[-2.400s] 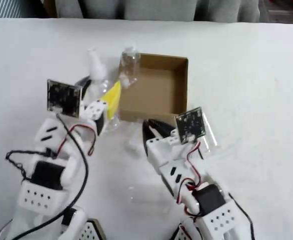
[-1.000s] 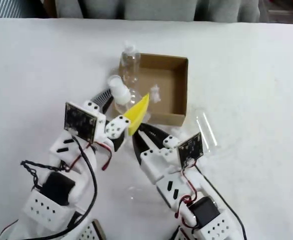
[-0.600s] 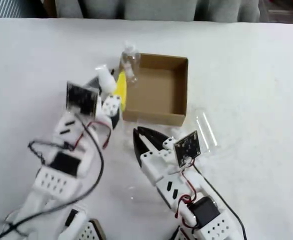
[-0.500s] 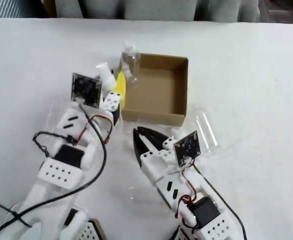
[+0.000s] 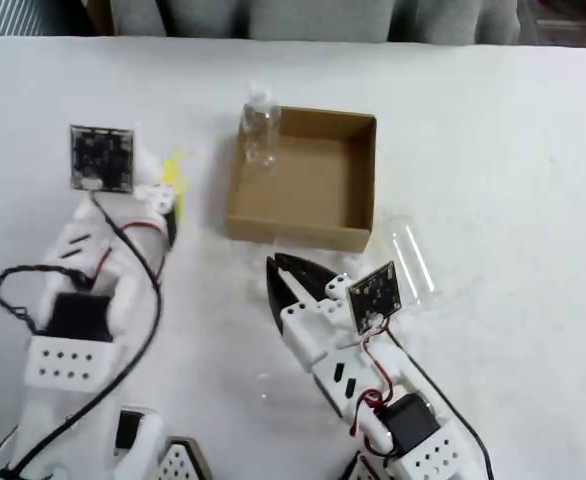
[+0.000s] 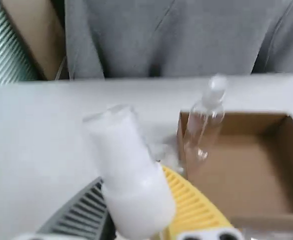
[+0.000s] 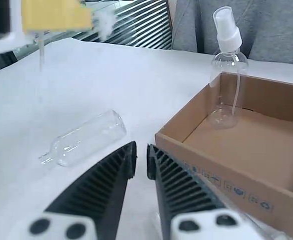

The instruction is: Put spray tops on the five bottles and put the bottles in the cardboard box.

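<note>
Left claw: the left gripper [image 6: 131, 181] was clenched on a white spray top [image 6: 129, 170], which was pinched between its grey and yellow jaws, nozzle end tilted up.
Left claw position: it [image 5: 170, 185] was raised over the table [image 5: 493, 130], well apart from the left wall of the cardboard box [image 5: 293, 228].
Right claw: the right gripper [image 7: 140, 150] had its black jaws drawn almost together with a thin slit between them, grasping nothing.
Right claw position: its tips [image 5: 281, 272] were low, near the box's near wall [image 7: 221, 170].
Capped bottle: a clear spray bottle [image 5: 260, 130] stood upright in the box's far-left corner [image 7: 228, 85].
Uncapped bottle: a clear bottle [image 7: 84, 137] lay on its side beside the right claw.
Open room: bare table lay beyond and to the right of the box.
</note>
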You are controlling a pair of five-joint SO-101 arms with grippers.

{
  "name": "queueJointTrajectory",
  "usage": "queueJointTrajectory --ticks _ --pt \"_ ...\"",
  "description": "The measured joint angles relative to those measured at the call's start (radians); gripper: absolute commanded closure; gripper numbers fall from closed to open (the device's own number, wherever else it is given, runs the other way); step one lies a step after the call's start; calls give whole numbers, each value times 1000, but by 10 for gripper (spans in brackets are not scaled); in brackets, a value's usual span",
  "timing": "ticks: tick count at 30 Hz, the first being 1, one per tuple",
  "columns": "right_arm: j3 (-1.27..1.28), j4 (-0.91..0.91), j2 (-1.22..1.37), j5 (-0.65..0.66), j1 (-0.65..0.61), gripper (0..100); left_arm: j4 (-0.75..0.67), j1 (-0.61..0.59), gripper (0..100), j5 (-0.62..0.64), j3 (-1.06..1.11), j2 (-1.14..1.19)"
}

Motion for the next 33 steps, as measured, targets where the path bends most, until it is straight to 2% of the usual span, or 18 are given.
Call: queueJointTrajectory --ticks 3,5,12,17,19,27,30,33 --pt "0 0 0 0 0 983 180 -23 910 0 -12 32" --pt "0 0 0 0 0 983 222 -29 910 0 -9 80" --pt "0 0 0 0 0 983 176 -29 894 0 91 245" --pt "0 0 0 0 0 983 84 -29 733 0 127 379" --pt "0 0 0 0 0 983 77 -29 697 0 127 428" --pt "0 0 0 0 0 983 75 -57 732 0 121 463" --pt "0 0 0 0 0 983 150 -112 732 -69 51 463" --pt "0 0 0 0 0 983 290 -175 729 -153 -71 463"
